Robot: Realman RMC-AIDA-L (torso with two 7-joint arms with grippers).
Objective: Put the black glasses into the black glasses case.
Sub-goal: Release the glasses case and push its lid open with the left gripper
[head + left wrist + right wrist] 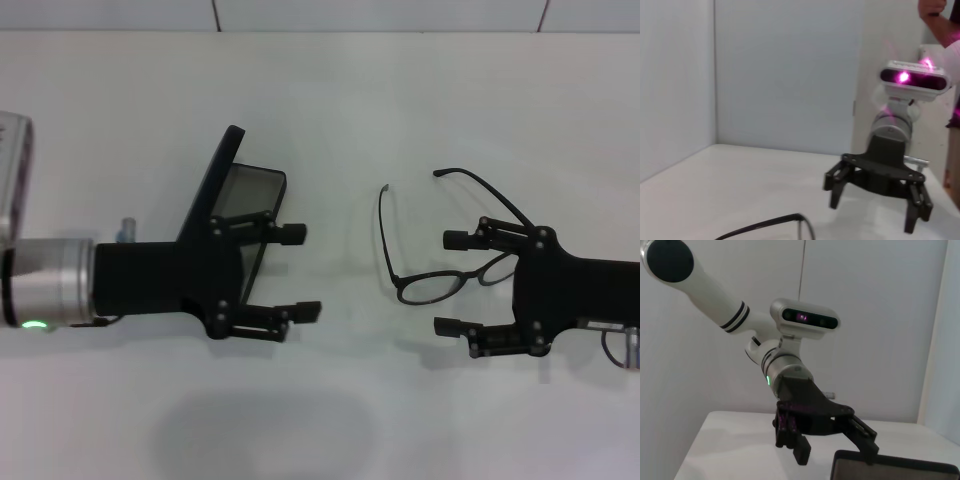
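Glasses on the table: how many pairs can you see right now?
1. The black glasses lie unfolded on the table, just ahead of the open right gripper. Nothing suggests another pair.

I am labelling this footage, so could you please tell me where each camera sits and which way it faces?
Head view: above, looking down at the table; shows the left gripper over the open glasses case and the right gripper by the glasses.
Left wrist view: faces across the table at the right gripper; a glasses arm shows.
Right wrist view: faces back at the left gripper and case.
Each wrist view shows the opposite gripper.
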